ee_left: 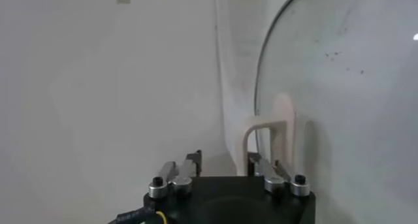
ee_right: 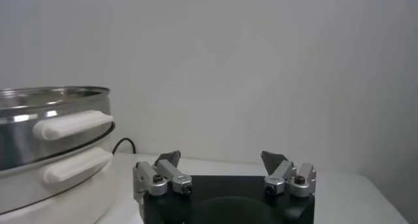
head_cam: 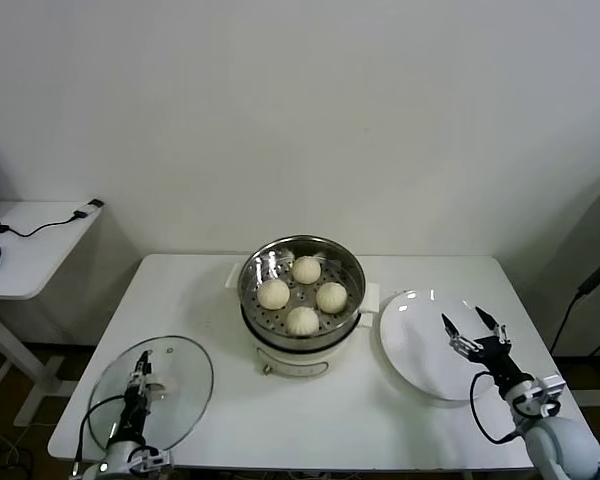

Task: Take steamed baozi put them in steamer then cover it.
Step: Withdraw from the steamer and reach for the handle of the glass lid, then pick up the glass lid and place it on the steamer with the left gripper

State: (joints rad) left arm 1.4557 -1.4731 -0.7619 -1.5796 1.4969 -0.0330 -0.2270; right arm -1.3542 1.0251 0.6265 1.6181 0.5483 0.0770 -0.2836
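at the surface's near left corner, my left gripper (head_cam: pixel 140 382) has its jaws closing on the cover (head_cam: pixel 185 385) handle (ee_left: pixel 269 137), steamer (head_cam: pixel 300 290) off right.

Lab-like room (bare wall (head_cam: pixel 300 110), cabled side desk (head_cam: pixel 30 250))

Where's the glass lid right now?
In the head view the glass lid lies flat on the white table's front-left corner, left of the steamer, with the left gripper at its white handle.
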